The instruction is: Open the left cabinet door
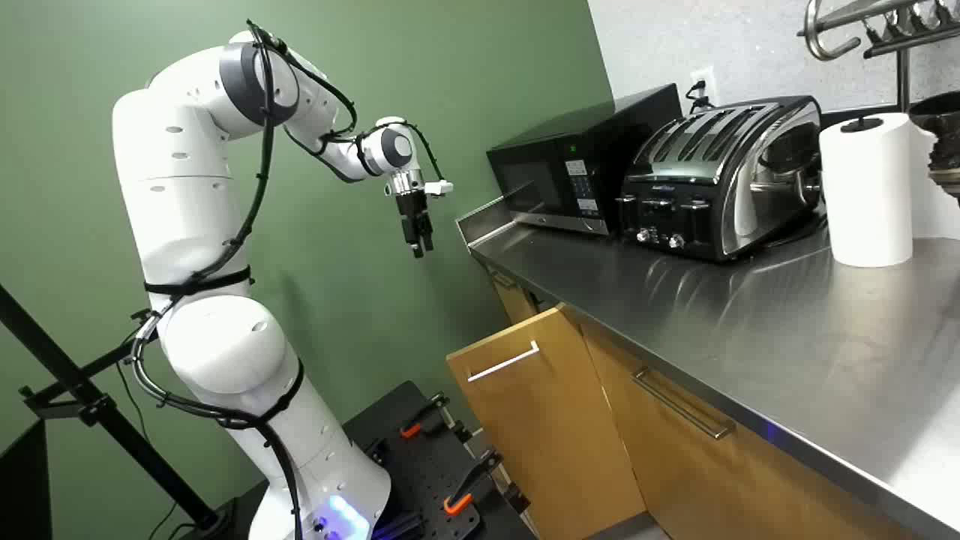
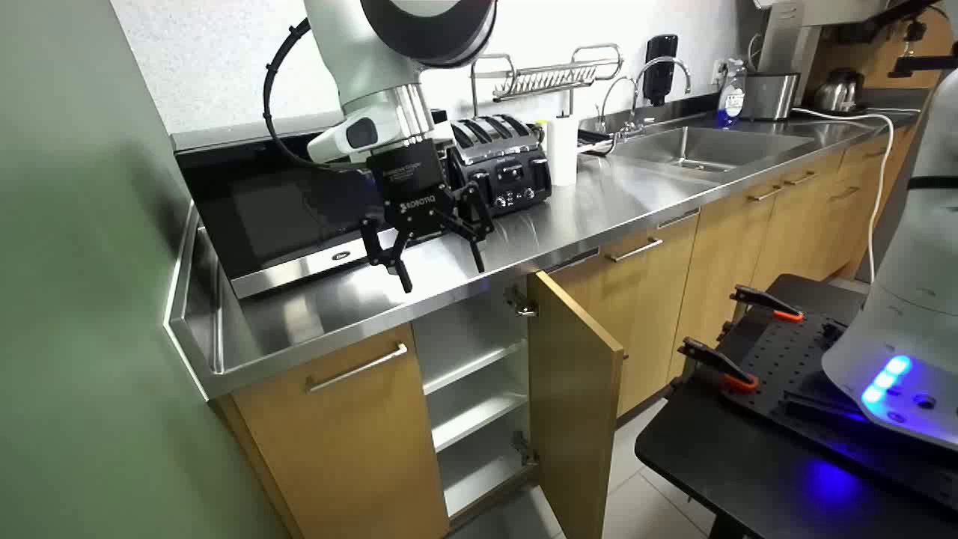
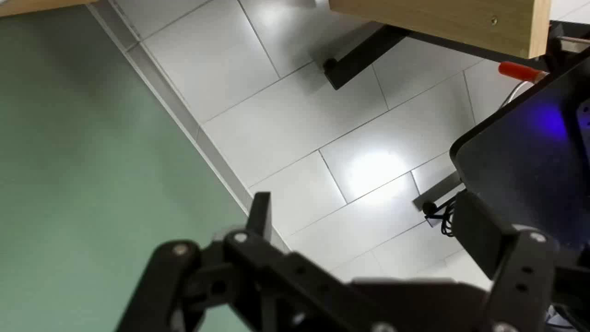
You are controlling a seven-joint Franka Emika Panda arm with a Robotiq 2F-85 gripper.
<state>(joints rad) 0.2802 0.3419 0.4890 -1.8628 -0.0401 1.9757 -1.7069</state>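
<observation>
The left cabinet door (image 2: 340,449) is a light-brown panel beside the green wall, and it is shut. Its silver bar handle (image 2: 358,368) runs near its top edge. In an exterior view only a small part of this door (image 1: 516,298) shows under the counter. My gripper (image 2: 444,278) points down with its fingers apart and nothing between them. It hangs in front of the counter, higher than the handle and touching nothing. In an exterior view the gripper (image 1: 423,251) shows against the green wall. In the wrist view the open fingers (image 3: 364,203) have floor behind them.
The neighbouring door (image 2: 572,404) stands swung out, baring white shelves (image 2: 479,419); its bar handle (image 1: 502,361) faces outward. A steel counter (image 2: 329,329) carries a microwave (image 2: 299,209) and toaster (image 2: 509,176). A black table (image 2: 688,442) with clamps holds the arm's base.
</observation>
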